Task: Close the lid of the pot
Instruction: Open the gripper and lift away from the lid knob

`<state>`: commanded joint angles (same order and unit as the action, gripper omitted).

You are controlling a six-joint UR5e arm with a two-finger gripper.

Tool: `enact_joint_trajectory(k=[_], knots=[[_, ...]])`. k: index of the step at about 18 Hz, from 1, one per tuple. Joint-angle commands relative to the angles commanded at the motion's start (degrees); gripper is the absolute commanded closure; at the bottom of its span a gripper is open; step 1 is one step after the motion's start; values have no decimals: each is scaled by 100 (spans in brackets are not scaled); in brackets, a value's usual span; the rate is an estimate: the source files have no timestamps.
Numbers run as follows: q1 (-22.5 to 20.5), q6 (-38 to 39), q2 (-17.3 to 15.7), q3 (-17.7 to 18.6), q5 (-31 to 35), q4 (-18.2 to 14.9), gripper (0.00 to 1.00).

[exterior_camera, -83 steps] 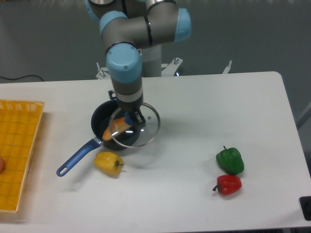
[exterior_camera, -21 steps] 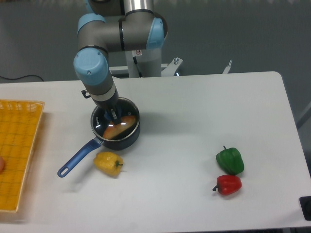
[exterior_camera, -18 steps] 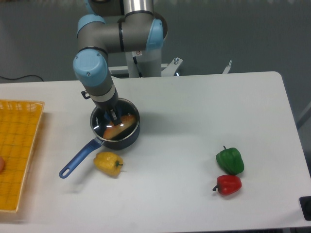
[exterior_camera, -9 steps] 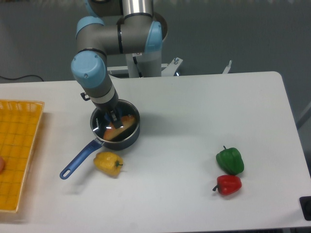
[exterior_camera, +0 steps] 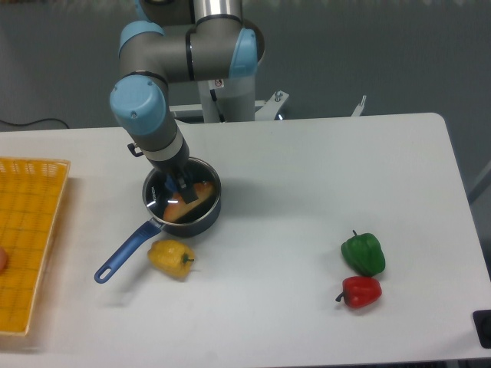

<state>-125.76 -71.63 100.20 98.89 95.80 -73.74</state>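
In the left-centre of the frame the lid (exterior_camera: 182, 197) sits on the pot (exterior_camera: 201, 222). The gripper (exterior_camera: 181, 186) is at its blue knob; I cannot tell if the fingers grip it.

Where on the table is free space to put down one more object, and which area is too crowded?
Bare table lies between the pot and the green pepper, also along the far right side. Crowded: the left, where hand, lid, yellow pepper and yellow basket sit close.
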Motion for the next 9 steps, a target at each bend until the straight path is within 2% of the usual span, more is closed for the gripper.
enact_joint_trajectory(k=[5,9], knots=[[-571,-131,-9,-291,-53,26,0],[-1238,-754,-9,-492,-307,44,0]])
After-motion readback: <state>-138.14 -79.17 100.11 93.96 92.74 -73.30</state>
